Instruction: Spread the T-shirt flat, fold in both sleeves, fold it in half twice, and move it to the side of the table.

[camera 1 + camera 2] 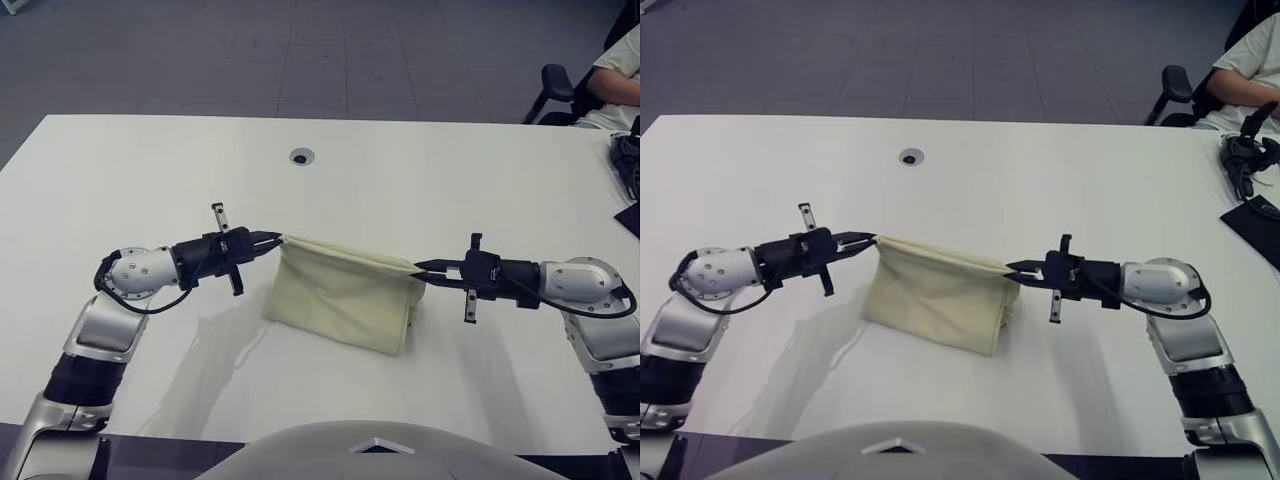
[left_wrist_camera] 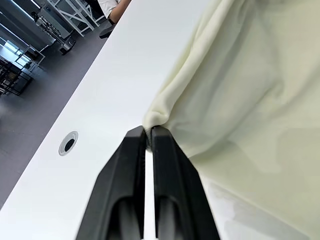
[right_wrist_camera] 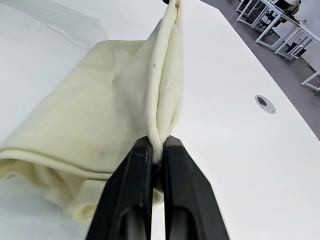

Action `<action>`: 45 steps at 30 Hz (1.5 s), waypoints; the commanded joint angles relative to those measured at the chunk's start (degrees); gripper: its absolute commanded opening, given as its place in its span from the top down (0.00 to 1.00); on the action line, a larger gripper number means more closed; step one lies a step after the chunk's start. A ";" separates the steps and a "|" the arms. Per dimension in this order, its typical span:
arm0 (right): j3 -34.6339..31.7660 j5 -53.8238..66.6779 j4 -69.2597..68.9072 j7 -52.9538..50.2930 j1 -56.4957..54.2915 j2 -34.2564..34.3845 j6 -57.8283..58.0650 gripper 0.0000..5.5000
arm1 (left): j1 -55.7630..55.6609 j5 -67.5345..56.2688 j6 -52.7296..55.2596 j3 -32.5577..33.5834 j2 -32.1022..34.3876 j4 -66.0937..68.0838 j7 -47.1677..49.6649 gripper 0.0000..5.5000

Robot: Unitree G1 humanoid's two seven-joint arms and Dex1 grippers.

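Note:
A pale yellow T-shirt (image 1: 345,295), folded into a narrow bundle, hangs above the white table (image 1: 400,190) with its top edge stretched taut between both arms. My left gripper (image 1: 277,239) is shut on the shirt's left top corner (image 2: 152,117). My right gripper (image 1: 418,267) is shut on the right top corner (image 3: 159,135). The lower part of the cloth rests on the tabletop, with folded layers bunched under the right corner (image 3: 55,175).
A round cable hole (image 1: 301,156) sits in the table behind the shirt. Black cables and a dark pad (image 1: 1250,165) lie at the far right edge, beside a seated person and chair (image 1: 590,85). Bare tabletop spreads left and right of the shirt.

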 commanded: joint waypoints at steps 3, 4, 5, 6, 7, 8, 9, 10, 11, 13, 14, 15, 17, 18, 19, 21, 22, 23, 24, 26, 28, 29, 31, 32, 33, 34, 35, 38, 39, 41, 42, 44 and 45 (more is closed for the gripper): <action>1.33 -2.78 4.69 0.04 -2.26 0.38 -0.46 0.90 | -2.44 4.10 -1.21 -3.04 -2.81 6.03 1.59 1.00; 0.70 -2.72 5.33 -0.63 -2.47 0.52 -0.09 0.87 | -2.79 4.19 -0.94 -2.93 -3.40 6.47 2.26 1.00; 0.03 -2.67 5.94 -1.15 -2.61 0.61 -0.06 0.85 | -3.39 4.67 -0.70 -2.76 -4.17 7.11 3.55 1.00; -0.76 -2.35 6.36 -1.66 -2.55 0.65 0.11 0.81 | -4.25 5.44 -0.45 -2.62 -5.11 7.88 5.21 0.97; -1.41 -1.96 6.59 -2.08 -2.34 0.64 0.33 0.78 | -5.07 5.79 -0.25 -2.43 -6.21 8.61 6.76 0.93; -2.18 -2.09 6.84 -2.97 -1.84 0.52 0.09 0.75 | -6.18 5.79 0.33 -2.04 -7.95 9.23 8.75 0.91; -2.82 -2.32 7.01 -3.68 -1.28 0.39 -0.22 0.72 | -7.31 5.79 1.01 -1.71 -9.66 9.91 10.73 0.88; -3.45 -2.59 7.26 -4.41 -0.82 0.42 -0.67 0.69 | -8.49 5.43 1.62 -1.21 -11.62 10.74 12.96 0.85; -3.85 -2.80 7.44 -4.96 -0.61 0.52 -0.95 0.66 | -9.33 4.84 2.40 -0.65 -13.32 11.39 14.81 0.81; -4.21 -2.58 6.88 -5.82 -0.44 1.11 -0.95 0.60 | -9.87 4.38 3.34 -0.12 -15.31 12.50 17.05 0.75; -4.18 -2.57 6.26 -6.18 -0.26 1.33 -1.03 0.58 | -9.63 3.86 3.88 0.06 -15.88 12.69 17.23 0.73; -4.13 -2.55 5.62 -6.39 -0.01 1.46 -1.14 0.55 | -9.37 3.61 4.21 0.16 -16.24 12.76 17.33 0.70; -3.88 -2.64 4.16 -7.06 -0.07 2.06 -1.67 0.49 | -8.48 3.62 4.59 0.85 -16.16 12.61 17.96 0.64; -3.64 -2.51 3.33 -7.38 -0.46 2.66 -1.79 0.46 | -7.98 3.41 4.96 1.67 -15.86 12.40 18.32 0.61; -3.32 -2.46 2.60 -7.71 -0.96 3.37 -1.96 0.42 | -7.68 3.46 5.41 2.67 -15.58 12.35 19.19 0.57; -1.74 -3.56 1.60 -9.74 -3.14 6.20 -2.65 0.37 | -7.23 3.52 6.02 5.22 -15.03 12.00 21.28 0.51; -0.60 -4.21 1.31 -10.53 -4.30 7.66 -2.73 0.34 | -7.02 3.04 6.27 6.41 -15.14 11.42 22.10 0.48; 0.91 -4.95 1.24 -11.11 -5.59 9.24 -2.74 0.31 | -6.72 2.44 6.37 7.53 -15.41 10.48 22.84 0.45; 2.83 -6.06 1.63 -11.32 -6.99 10.75 -3.07 0.29 | -6.51 2.58 5.98 8.52 -15.74 9.53 24.28 0.43; 7.36 -9.65 4.28 -11.77 -10.46 14.15 -4.00 0.22 | -6.47 3.00 5.44 10.68 -16.68 7.67 28.02 0.36; 12.37 -14.94 9.10 -12.81 -14.83 17.89 -6.25 0.17 | -5.98 2.28 5.67 13.43 -17.60 4.92 31.55 0.30; 14.53 -17.56 11.49 -13.33 -16.72 19.29 -7.41 0.13 | -5.81 1.99 5.71 14.47 -18.06 3.89 33.02 0.26; 18.10 -23.37 18.10 -15.72 -21.20 22.04 -10.01 0.08 | -5.00 2.11 5.64 15.29 -18.76 1.94 34.77 0.21; 19.14 -25.01 21.42 -16.45 -23.13 23.21 -10.63 0.05 | -4.42 2.46 5.53 15.16 -18.96 1.18 35.28 0.18; 20.17 -27.07 25.09 -17.65 -25.06 24.23 -11.31 0.02 | -3.77 3.12 5.37 14.51 -18.96 0.40 35.43 0.15; 21.18 -29.21 28.34 -18.73 -26.61 24.76 -12.07 0.02 | -3.31 3.68 5.13 14.03 -19.03 -0.22 35.77 0.12; 22.21 -31.46 31.21 -19.90 -27.88 24.90 -13.18 0.02 | -2.98 3.90 5.25 13.74 -19.19 -0.77 36.02 0.10; 25.04 -38.23 39.61 -24.75 -30.28 24.02 -16.10 0.02 | -1.63 3.73 5.77 12.97 -19.82 -3.23 36.13 0.02; 25.92 -40.29 41.63 -26.30 -30.21 22.93 -17.02 0.02 | -1.04 3.62 6.02 12.95 -19.90 -4.36 36.09 0.02; 26.46 -42.15 43.37 -28.04 -28.68 20.28 -18.56 0.02 | -0.41 3.64 6.47 13.11 -19.82 -5.82 36.20 0.02; 26.01 -42.11 43.12 -28.50 -27.02 18.53 -18.82 0.02 | -0.25 3.72 6.69 13.21 -19.74 -6.28 36.29 0.02; 24.58 -41.61 41.84 -29.93 -23.35 14.58 -18.92 0.02 | 0.34 3.69 7.19 13.57 -19.68 -7.26 36.50 0.02; 23.26 -40.94 41.13 -30.96 -21.37 12.60 -18.57 0.02 | 0.83 3.41 7.55 13.84 -19.80 -7.98 36.62 0.02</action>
